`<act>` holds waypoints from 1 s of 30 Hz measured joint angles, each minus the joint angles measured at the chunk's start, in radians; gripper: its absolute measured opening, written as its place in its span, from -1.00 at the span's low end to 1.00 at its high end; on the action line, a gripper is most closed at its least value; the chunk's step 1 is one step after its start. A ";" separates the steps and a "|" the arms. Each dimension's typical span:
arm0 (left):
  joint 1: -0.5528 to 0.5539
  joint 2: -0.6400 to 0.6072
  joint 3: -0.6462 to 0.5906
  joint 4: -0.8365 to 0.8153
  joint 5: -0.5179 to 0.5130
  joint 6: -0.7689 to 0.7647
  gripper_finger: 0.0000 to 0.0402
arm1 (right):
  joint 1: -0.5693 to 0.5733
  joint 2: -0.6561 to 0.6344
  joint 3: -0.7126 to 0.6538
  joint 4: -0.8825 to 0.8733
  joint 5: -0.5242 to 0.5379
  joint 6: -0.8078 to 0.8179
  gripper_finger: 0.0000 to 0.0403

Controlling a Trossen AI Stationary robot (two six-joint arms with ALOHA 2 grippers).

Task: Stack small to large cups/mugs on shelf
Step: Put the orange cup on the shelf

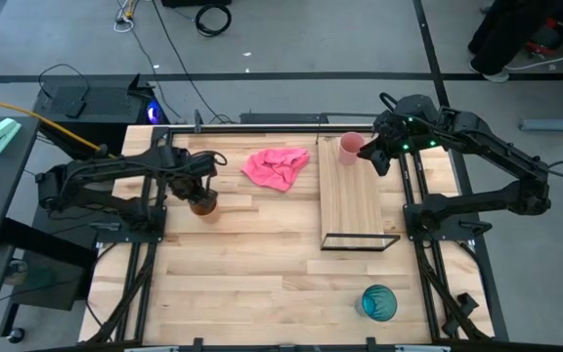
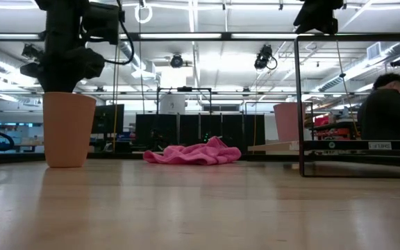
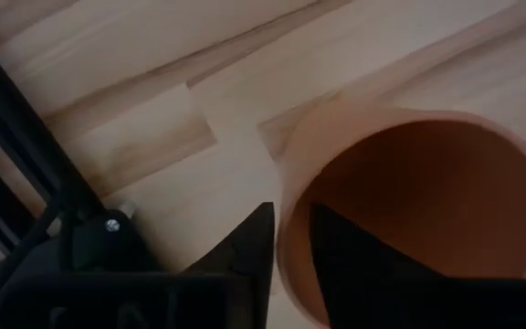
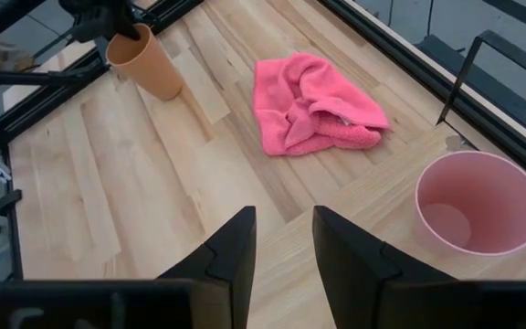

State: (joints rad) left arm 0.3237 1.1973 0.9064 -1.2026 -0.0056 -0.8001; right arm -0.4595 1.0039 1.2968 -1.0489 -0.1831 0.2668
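Nearest you in the overhead view, the teal cup (image 1: pixel 379 303) is standing upright on the table (image 1: pixel 252 284), close to the front edge on the right side, well apart from both arms.

Moving back, the shelf (image 1: pixel 351 200) is lying on the right half of the table, its long side running front to back and its black wire frame (image 1: pixel 361 242) showing at the near end. On the left half, your left gripper (image 3: pixel 286 242) is sitting over the orange cup (image 1: pixel 202 203), which is standing upright on the table. The left wrist view is showing one finger inside the cup and the other outside, straddling the rim with a slim gap, so the jaws are narrowed around the wall; you cannot tell whether they are pressing on it.

Farther back, the pink cloth (image 1: pixel 276 165) is lying crumpled on the table between the two arms, just left of the shelf. The pink cup (image 1: pixel 350 149) is standing upright at the far end of the shelf. Your right gripper (image 1: pixel 373 156) is hanging just beside it, fingers spread and holding nothing.

Beyond the table, a person (image 2: pixel 389 111) is showing at the right of the low view.
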 joint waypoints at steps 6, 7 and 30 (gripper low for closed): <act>0.000 0.000 0.010 0.001 0.000 -0.001 -0.86 | 0.000 0.000 0.000 0.000 0.000 0.000 -0.41; 0.000 0.000 0.010 0.002 0.001 -0.001 -0.91 | 0.000 0.000 0.000 0.000 0.000 0.000 -0.41; 0.000 0.177 0.602 0.081 -0.068 0.123 -0.95 | 0.000 0.000 0.000 0.004 0.004 -0.031 -0.41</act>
State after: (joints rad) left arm 0.3237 1.3743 1.5085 -1.1215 -0.0735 -0.6767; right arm -0.4595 1.0039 1.2968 -1.0451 -0.1795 0.2360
